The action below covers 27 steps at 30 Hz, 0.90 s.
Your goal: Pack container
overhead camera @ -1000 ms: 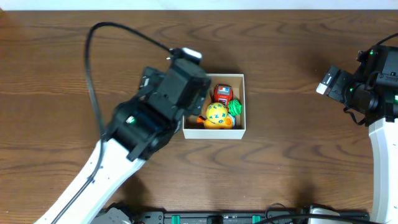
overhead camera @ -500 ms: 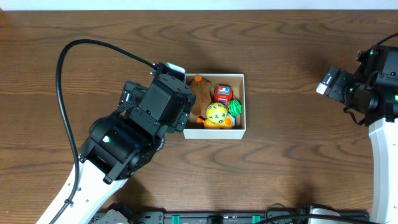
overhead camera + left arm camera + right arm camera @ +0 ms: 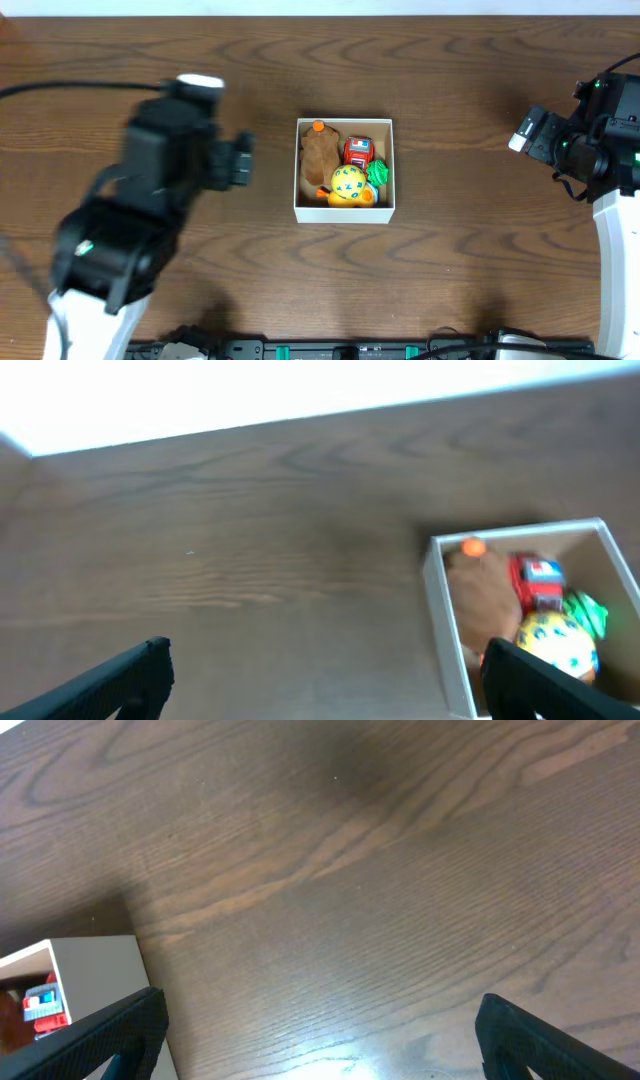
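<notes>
The container (image 3: 345,213) is a square white box at the table's middle. It holds a brown plush toy (image 3: 319,154), a red toy car (image 3: 358,152), a yellow spotted ball (image 3: 349,184) and a green toy (image 3: 379,173). It also shows in the left wrist view (image 3: 437,592) and its corner shows in the right wrist view (image 3: 80,970). My left gripper (image 3: 325,680) is open and empty, to the left of the box (image 3: 238,162). My right gripper (image 3: 320,1035) is open and empty over bare wood at the far right (image 3: 535,132).
The dark wooden table (image 3: 450,80) lies all around the box. The left arm's black cable (image 3: 60,90) runs off to the left. A black rail with green parts (image 3: 330,350) sits along the front edge.
My left arm has pulled back to the left, away from the box. The brown plush toy it covered now lies uncovered in the box. The right arm has not moved.
</notes>
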Available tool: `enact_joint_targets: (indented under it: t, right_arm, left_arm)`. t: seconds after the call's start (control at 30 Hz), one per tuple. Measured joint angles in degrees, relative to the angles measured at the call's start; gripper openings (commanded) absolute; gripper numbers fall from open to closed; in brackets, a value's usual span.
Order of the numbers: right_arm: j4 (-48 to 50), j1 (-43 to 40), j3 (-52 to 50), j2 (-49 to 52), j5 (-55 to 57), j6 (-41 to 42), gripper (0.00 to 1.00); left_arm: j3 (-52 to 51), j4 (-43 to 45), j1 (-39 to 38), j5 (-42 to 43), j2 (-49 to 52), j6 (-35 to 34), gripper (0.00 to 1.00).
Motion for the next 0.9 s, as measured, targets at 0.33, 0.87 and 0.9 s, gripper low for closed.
enact_joint_targets:
  t: [0.33,0.87,0.9]
  right_arm:
    - [0.1,0.0,0.0,0.0,0.0,0.0,0.99]
    - [0.0,0.0,-0.1,0.0,0.0,0.0,0.99]
    - [0.0,0.0,-0.1,0.0,0.0,0.0,0.99]
  left_arm:
    - [-10.8,2.5,9.3,4.3,-15.0,1.9,0.98]
    - [-56.7,26.4,11.0,5.0,-42.4,2.1,0.98]
    - [-58.5,27.4,11.0,5.0,-43.8,2.1,0.98]
